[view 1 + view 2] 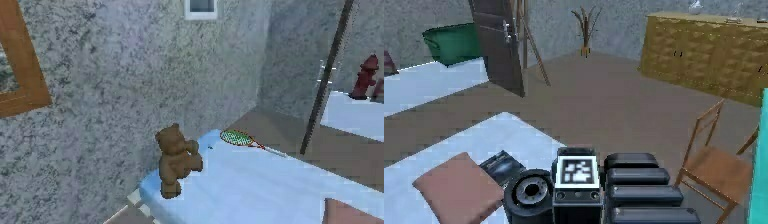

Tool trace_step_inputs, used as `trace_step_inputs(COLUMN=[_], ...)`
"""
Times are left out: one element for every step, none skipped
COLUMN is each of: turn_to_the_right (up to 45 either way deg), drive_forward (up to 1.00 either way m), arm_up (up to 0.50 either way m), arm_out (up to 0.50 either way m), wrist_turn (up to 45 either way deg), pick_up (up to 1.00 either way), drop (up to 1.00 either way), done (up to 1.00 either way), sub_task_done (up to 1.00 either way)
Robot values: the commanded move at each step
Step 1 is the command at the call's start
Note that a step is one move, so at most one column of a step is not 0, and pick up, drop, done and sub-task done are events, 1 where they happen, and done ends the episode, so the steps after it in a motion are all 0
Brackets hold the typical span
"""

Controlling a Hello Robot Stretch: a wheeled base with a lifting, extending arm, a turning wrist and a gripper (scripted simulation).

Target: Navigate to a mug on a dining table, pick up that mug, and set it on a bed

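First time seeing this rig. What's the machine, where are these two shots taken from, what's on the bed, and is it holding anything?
It is a Stretch robot in a simulator: a wheeled base with one arm that lifts and extends, ending in two thin fingers. The forward view comes from a camera on the robot looking ahead and slightly down: a light blue bed by a speckled wall, with a brown teddy bear and a green racket on it. The arm side view comes from a body camera looking out where the arm reaches. The dark bar at the bottom is the arm, carrying a white marker square; the gripper is left of that, seen against the bed near a brown pillow. I cannot tell whether it holds anything.
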Motion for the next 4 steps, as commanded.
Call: trace_step_inputs(turn_to_the_right=[45.0, 36.0, 0.0, -45.0], drive_forward=[0.00, 0.00, 0.40, 0.00], arm_up=[0.00, 0.00, 0.00, 0.00], arm_out=[0.00, 0.00, 0.00, 0.00], wrist_turn=[0.0, 0.0, 0.0, 0.0], pick_up=[0.00, 0.00, 0.00, 0.00], drop=[0.00, 0.00, 0.00, 0.00], done=[0.00, 0.00, 0.00, 0.00], sub_task_done=[0.00, 0.00, 0.00, 0.00])
